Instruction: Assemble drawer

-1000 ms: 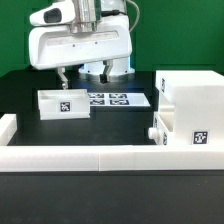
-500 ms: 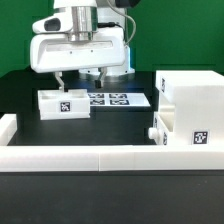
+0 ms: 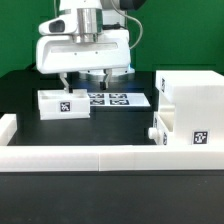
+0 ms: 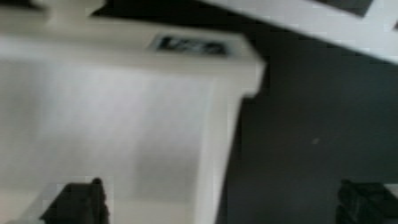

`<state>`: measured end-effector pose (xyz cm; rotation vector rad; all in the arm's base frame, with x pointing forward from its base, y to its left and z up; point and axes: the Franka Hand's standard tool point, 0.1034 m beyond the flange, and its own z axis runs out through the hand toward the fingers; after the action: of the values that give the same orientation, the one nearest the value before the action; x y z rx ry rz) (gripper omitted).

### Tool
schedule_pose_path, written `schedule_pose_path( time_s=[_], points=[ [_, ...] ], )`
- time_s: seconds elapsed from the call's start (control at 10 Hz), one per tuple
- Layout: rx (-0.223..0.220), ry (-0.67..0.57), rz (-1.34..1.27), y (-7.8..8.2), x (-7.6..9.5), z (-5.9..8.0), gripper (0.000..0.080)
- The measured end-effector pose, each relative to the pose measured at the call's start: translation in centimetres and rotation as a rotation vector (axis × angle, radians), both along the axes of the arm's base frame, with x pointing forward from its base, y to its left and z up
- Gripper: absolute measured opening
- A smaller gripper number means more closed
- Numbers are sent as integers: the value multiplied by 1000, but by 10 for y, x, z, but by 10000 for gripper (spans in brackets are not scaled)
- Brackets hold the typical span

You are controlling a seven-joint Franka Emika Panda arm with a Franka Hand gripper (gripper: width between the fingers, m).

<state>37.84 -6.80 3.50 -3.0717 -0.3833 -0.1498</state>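
Observation:
A small white tray (image 3: 64, 103) with a square tag lies on the black table at the exterior view's left. It fills much of the wrist view (image 4: 125, 110), blurred, with its tag (image 4: 191, 45) showing. The large white shell (image 3: 192, 105) stands at the exterior view's right. A second tray with a knob (image 3: 159, 130) sits at its lower left. My gripper (image 3: 83, 79) hangs above the table just behind the small tray. It is open and empty. In the wrist view (image 4: 224, 203), one finger (image 4: 80, 200) is over the tray and the other finger (image 4: 370, 200) is over bare table.
The marker board (image 3: 108, 99) lies flat between the small tray and the shell. A low white border wall (image 3: 90, 156) runs along the front and up the exterior view's left side (image 3: 8, 125).
My gripper has shifted a little and is slightly lower. The trays and the shell have not moved.

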Motion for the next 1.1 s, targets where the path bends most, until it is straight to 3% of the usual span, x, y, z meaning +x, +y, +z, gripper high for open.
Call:
schedule_pose_path(
  time_s=[0.4, 0.8, 0.9, 1.0, 1.1],
  points=[
    [15, 15, -15, 1, -11, -25, 649],
    [13, 8, -10, -2, -14, -30, 631],
    [12, 5, -11, -2, -14, -30, 505],
    [12, 4, -10, -2, -13, -30, 505],
    [11, 3, -10, -2, -13, -30, 337]
  ],
)
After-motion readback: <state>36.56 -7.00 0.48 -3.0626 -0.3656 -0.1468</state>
